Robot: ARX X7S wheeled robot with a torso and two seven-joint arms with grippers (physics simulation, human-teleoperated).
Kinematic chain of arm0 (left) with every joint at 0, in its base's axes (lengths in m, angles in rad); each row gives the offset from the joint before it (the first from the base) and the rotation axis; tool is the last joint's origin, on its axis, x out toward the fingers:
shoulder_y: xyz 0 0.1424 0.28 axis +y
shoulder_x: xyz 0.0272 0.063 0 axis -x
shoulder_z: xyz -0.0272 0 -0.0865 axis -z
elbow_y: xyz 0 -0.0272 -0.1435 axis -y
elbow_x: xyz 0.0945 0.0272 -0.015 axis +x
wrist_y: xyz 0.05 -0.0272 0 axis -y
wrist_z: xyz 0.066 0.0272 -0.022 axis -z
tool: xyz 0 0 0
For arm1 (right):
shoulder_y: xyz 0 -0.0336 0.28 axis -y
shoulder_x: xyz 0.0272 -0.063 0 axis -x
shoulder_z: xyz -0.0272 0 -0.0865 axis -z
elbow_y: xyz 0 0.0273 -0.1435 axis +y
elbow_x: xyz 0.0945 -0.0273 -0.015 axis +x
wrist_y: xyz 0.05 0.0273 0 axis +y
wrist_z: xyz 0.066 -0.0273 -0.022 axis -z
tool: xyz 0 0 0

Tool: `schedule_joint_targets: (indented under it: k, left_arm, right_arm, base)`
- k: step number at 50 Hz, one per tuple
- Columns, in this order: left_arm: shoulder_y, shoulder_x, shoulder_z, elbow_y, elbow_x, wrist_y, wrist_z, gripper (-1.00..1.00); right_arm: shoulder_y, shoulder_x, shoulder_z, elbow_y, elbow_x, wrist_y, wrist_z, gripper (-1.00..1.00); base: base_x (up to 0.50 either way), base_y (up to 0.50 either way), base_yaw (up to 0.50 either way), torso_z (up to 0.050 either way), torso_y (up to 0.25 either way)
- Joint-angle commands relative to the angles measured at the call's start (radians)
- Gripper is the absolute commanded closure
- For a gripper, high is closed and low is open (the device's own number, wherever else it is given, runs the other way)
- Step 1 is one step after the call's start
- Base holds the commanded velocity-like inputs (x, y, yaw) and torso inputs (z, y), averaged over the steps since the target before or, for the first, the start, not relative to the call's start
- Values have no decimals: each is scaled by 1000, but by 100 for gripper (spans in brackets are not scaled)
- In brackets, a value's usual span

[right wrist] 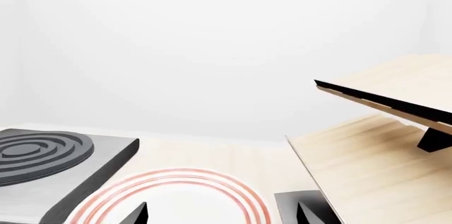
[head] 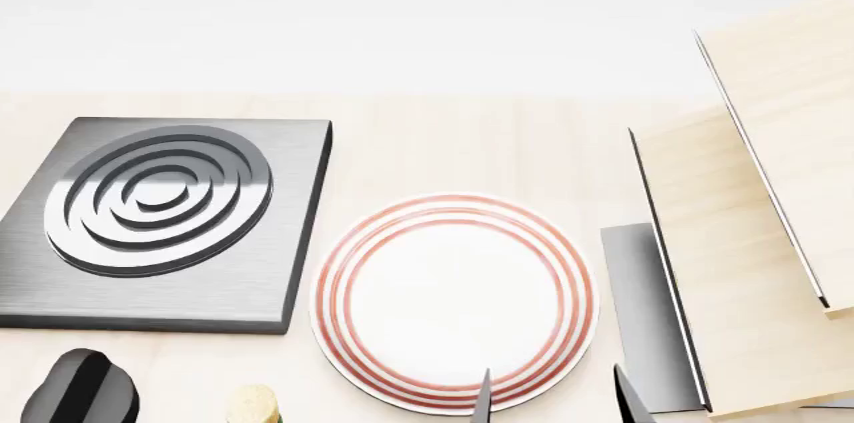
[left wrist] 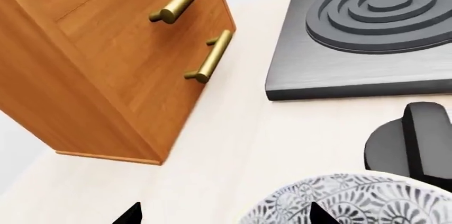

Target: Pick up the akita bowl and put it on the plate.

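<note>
The plate (head: 454, 301) lies bare on the table (head: 441, 143), just beside the burner (head: 160, 223), so the placing is not yet done. The bowl (left wrist: 353, 203) sits on the table near the burner's knob (left wrist: 409, 144), unlifted as far as I can judge. The left pincer (left wrist: 222, 214) is spread open with one tip over the bowl's rim; the right pincer (head: 554, 398) is open, empty, at the plate's near edge. Gripping, lifting and carrying remain.

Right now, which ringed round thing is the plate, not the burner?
The plate: flat, white, with thin red rings near its rim. The burner left of it is dark grey, with raised rings on a square slab.
</note>
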Motion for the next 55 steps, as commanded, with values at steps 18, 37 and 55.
schedule_joint_targets:
  k: [18,37,55]
  left_arm:
    - [43,6,-63,-8,-72,-40,52,-100]
    - [66,14,-69,-45,-77,-24,66,-100]
    - [95,14,-72,-69,-78,-15,75,-100]
  right_arm:
    - [5,4,-9,5,4,-3,7,-100]
    - [5,7,-15,10,6,-9,11,-100]
    - [2,11,-20,5,6,-12,17,-100]
  base:
    - [0,0,0,0,0]
    - [0,0,0,0,0]
    - [0,0,0,0,0]
